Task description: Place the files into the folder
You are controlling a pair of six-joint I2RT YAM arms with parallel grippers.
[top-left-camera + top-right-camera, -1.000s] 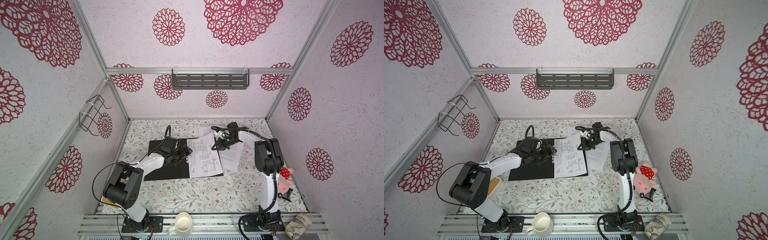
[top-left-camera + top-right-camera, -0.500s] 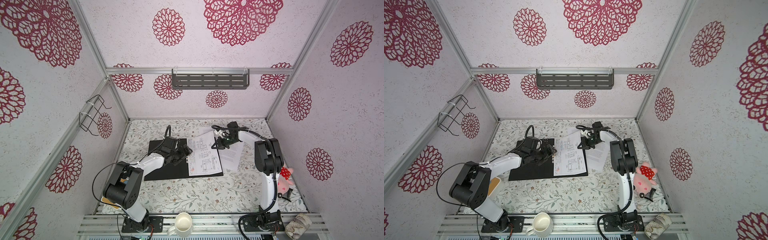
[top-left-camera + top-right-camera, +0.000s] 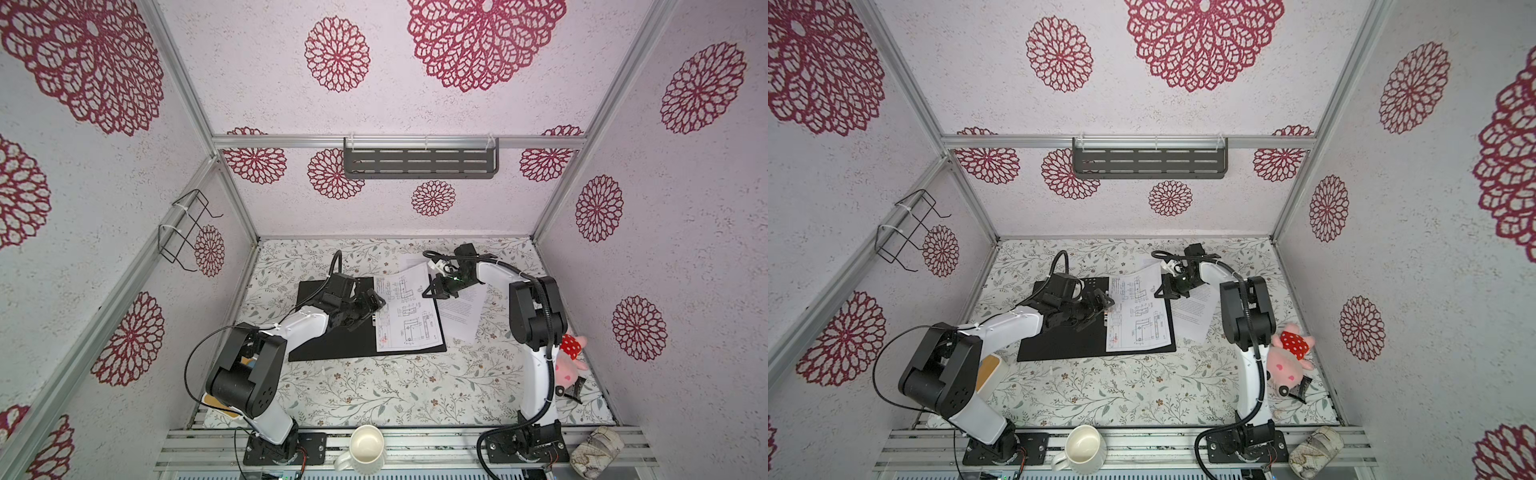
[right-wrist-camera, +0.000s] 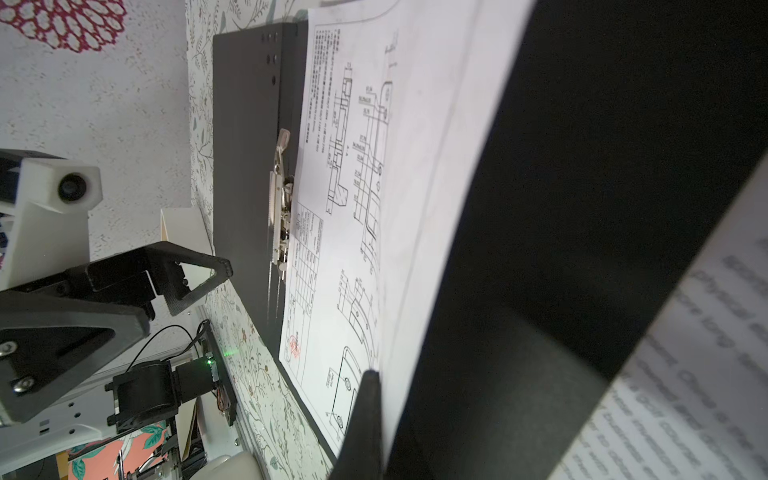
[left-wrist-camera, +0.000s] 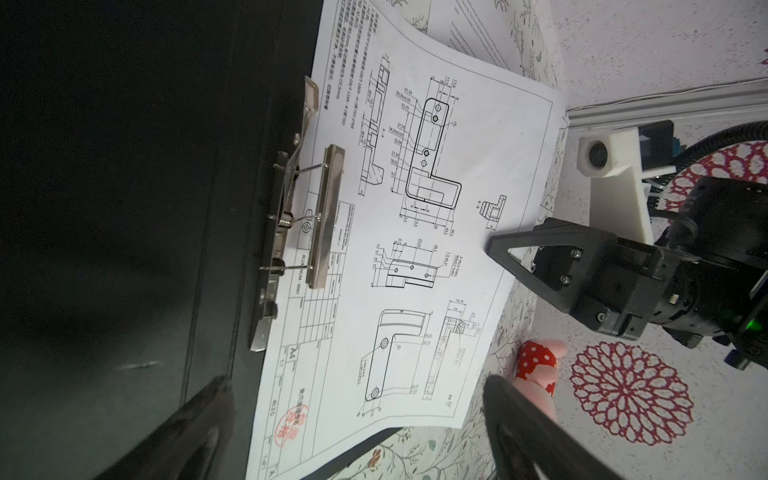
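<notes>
Drawing sheet (image 3: pixel 405 320) on open folder (image 3: pixel 328 345), pinched by closed right gripper (image 3: pixel 428 292); left gripper (image 3: pixel 374 302) open; text sheets (image 3: pixel 461 311) remain outside.

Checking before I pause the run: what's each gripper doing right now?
Left gripper: open, holding nothing, over the folder.
Right gripper: closed on the edge of the drawing sheet.
</notes>
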